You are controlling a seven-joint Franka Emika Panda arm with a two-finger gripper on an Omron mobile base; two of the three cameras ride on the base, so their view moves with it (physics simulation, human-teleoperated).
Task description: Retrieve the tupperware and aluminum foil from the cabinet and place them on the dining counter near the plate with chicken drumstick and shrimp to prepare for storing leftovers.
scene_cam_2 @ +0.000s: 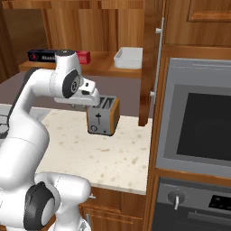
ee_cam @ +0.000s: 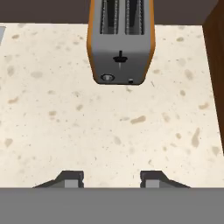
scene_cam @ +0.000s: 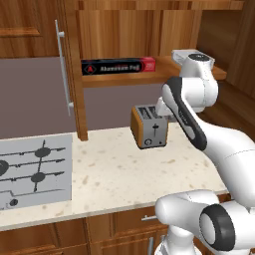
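gripper (ee_cam: 111, 179): jaws partly open, holding nothing, aimed down at the counter (ee_cam: 87, 127) before the toaster (ee_cam: 120, 41)
foil box (scene_cam: 118, 65): cabinet shelf (scene_cam: 124, 78), long axis along its front edge (above the fingers)
container (scene_cam_2: 128, 57): same shelf, right end

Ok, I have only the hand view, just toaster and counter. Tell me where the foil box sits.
Observer: The aluminum foil lies on the cabinet shelf, above and behind the toaster.
Operator: Now locate the tupperware.
Observer: The tupperware rests on the same shelf, to the right of the foil and apart from it.
Operator: Report the cabinet door.
Observer: The left cabinet door stands swung open, so the shelf is exposed.
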